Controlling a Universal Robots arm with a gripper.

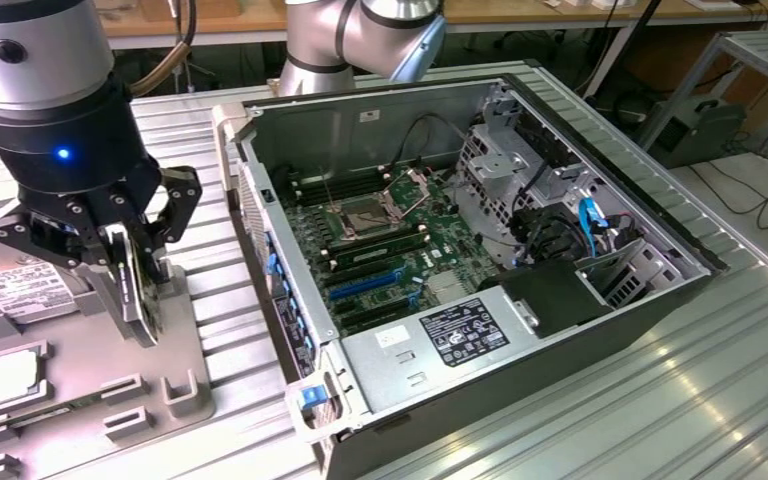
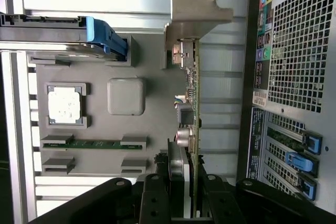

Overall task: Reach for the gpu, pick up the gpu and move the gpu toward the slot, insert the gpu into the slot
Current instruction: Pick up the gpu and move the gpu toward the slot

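A ribbed metal surface (image 1: 598,400) carries everything, with wooden benches along the far side of the room and cables on the floor at the exterior view's right.

At the exterior view's left a grey holder tray (image 1: 184,350) lies on the surface. A silver hard drive (image 1: 24,295) and a square CPU chip (image 1: 11,375) rest in its pockets. In the wrist view, a memory stick (image 2: 94,144) lies in another pocket below the chip.

Above the tray hangs the hand (image 1: 128,262), a blue light glowing on its black body. Its fingers (image 2: 152,198) are drawn in narrow and clamp the gpu (image 1: 144,300) from both sides. The card hangs on edge beneath the hand, lifted off the tray. Seen from the wrist, the gpu (image 2: 195,103) runs away from the hand (image 2: 184,203) and ends in its silver bracket (image 2: 197,3).

Right of the tray the computer case (image 1: 704,250) lies open on its side. The motherboard (image 1: 384,260) is exposed and its blue expansion slots (image 1: 364,285) sit near the case's left wall. The gpu is well apart from them, outside the case.
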